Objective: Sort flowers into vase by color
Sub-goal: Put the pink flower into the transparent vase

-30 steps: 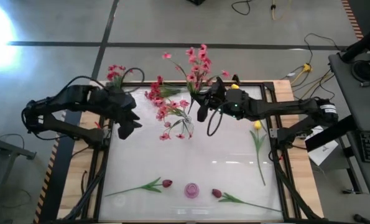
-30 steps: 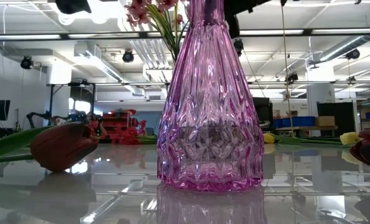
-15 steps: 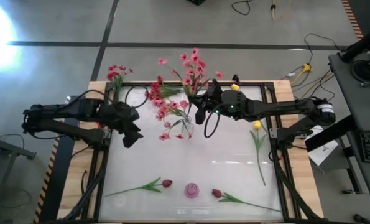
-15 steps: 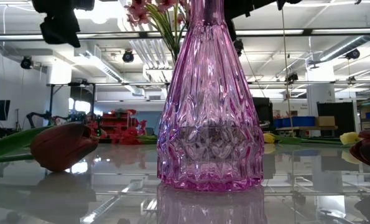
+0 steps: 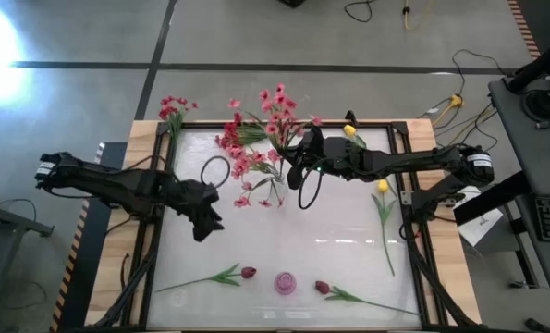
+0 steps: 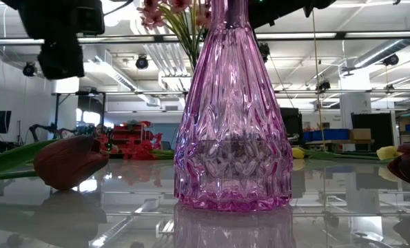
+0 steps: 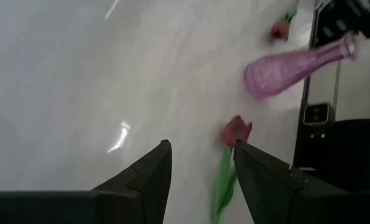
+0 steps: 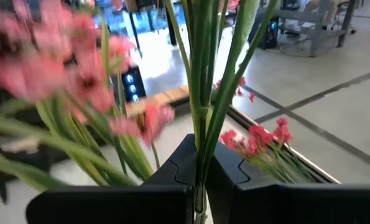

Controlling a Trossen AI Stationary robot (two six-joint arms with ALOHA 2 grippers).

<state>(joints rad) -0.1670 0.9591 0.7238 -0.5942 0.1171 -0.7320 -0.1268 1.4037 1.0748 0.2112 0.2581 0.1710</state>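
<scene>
My right gripper [image 5: 291, 166] is shut on a spray of small pink blossoms [image 5: 275, 109] over the table's far middle, beside a clear vase [image 5: 273, 191] that holds more pink flowers. My left gripper [image 5: 204, 224] hangs open above the table's left half, with nothing between its fingers [image 7: 200, 171]. Ahead of it lies a dark red bud [image 7: 235, 130] on its green stem. A pink glass vase [image 5: 285, 282] stands at the near middle. A second dark red bud [image 5: 322, 288], a yellow tulip [image 5: 383, 186] and a red blossom spray [image 5: 170, 108] lie flat. My right gripper pinches the pink spray's green stems [image 8: 200, 163] between its two fingers, below the blossoms. The fingers come in about level from the table's right and lie across the stems. The blossoms stand up above the fingers, leaning toward the table's far edge; the stems' lower end is hidden.
The pink vase [image 6: 232, 117] fills the low view, with a dark red bud [image 6: 70, 162] to its left. Another yellow bloom [image 5: 349, 130] shows by the right arm. A black cable loop [image 5: 215, 172] lies near the left arm. Bare table [image 5: 293, 236] lies between the vases.
My left gripper has come down and gone toward the table's near edge and right, staying open. My right gripper has kept nearly in place, shut, while the pink spray's blossoms have swung toward the table's left.
</scene>
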